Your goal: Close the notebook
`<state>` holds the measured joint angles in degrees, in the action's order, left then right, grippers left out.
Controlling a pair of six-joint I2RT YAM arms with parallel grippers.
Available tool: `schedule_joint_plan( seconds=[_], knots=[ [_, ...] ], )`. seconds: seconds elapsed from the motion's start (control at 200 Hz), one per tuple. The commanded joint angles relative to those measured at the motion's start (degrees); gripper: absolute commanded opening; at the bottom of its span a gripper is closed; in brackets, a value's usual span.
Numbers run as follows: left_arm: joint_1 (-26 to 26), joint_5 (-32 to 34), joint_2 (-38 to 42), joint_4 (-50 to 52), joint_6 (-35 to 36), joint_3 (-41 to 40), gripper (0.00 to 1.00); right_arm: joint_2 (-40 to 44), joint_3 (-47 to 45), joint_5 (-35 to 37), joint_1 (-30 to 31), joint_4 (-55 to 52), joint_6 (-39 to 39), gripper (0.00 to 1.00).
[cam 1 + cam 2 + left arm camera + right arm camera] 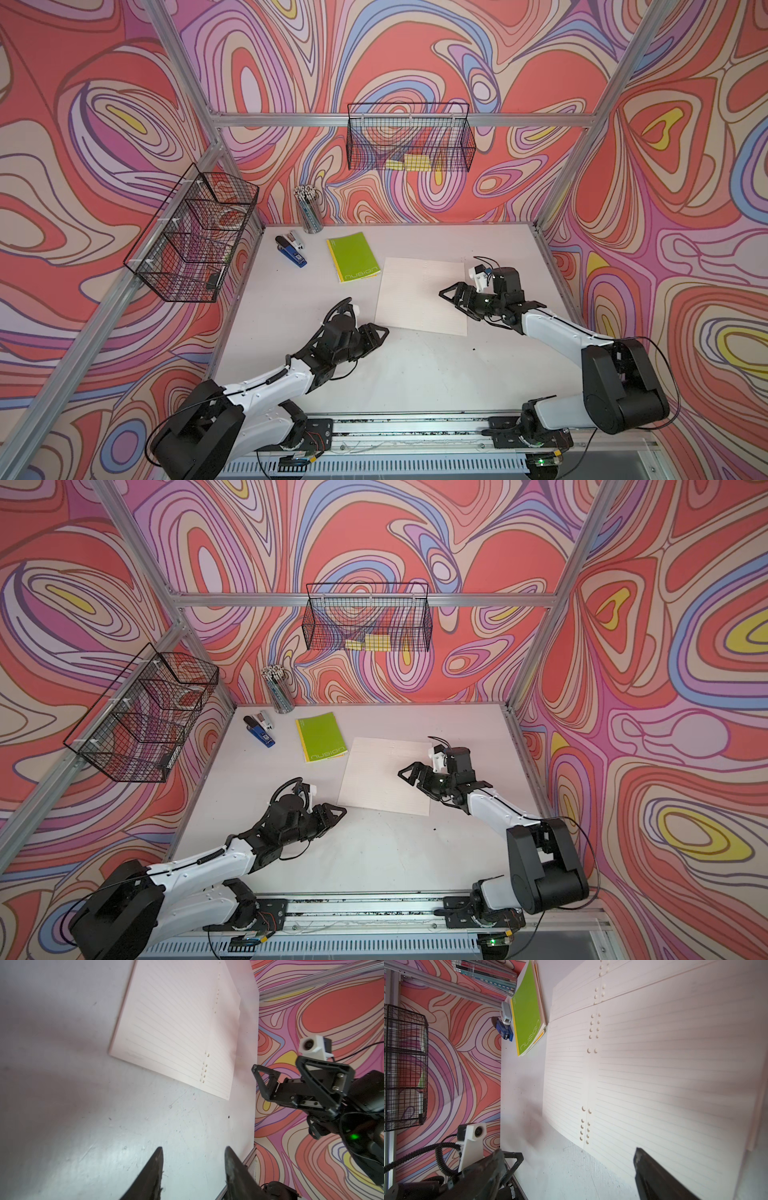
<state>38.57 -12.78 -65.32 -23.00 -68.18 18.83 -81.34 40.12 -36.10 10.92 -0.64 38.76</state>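
Currently the open notebook point(419, 295) lies flat at frame centre in both top views, ruled pages up. Judged light, with limp pages liable to crease; best taken at an outer page edge, thin and low on the table point(415, 374). My left claw point(380, 332), lower left of it, stands apart and empty; my right claw point(449, 297), at its right edge, likewise apart

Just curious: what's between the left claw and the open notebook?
Nothing: only bare table lies between the left gripper and notebook, per the left wrist view.
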Motion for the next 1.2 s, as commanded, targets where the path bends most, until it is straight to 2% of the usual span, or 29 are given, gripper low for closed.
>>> schedule_joint_plan(
  seconds=[0.0, 0.18, 0.316, 0.451, 0.616, 0.876, 1.197],
  knots=[
    [2.53, 8.27, -3.04, -9.75, -7.2, 0.45, 0.49, -0.14, -0.76, 0.89, -0.28, 3.21, 0.61, 0.98],
    [7.3, 15.23, -9.32, -17.41, -16.02, -0.98, 0.48, 0.24, -4.03, 1.93, -0.37, 6.93, 2.72, 0.98],
    [9.34, 19.46, -12.42, -19.71, -18.13, -0.6, 0.48, -0.46, -5.29, 2.13, -0.35, 7.98, 3.21, 0.98],
    [10.17, 21.49, -13.63, -16.66, -19.44, 0.73, 0.49, -1.06, -6.06, 2.36, -0.5, 8.63, 3.26, 0.98],
    [10.37, 21.57, -19.09, -21.09, -22.62, 0.67, 0.5, -2.14, -6.46, 2.0, -0.63, 9.76, 3.38, 0.98],
    [10.98, 19.86, -32.41, -35.17, -25.13, 2.93, 0.48, -2.77, -7.42, 1.7, -0.71, 9.7, 3.35, 0.98],
    [12.61, 21.74, -38.94, -39.88, -28.33, 4.07, 0.46, -3.26, -9.08, 2.31, -0.67, 10.0, 4.17, 0.98]
  ],
)
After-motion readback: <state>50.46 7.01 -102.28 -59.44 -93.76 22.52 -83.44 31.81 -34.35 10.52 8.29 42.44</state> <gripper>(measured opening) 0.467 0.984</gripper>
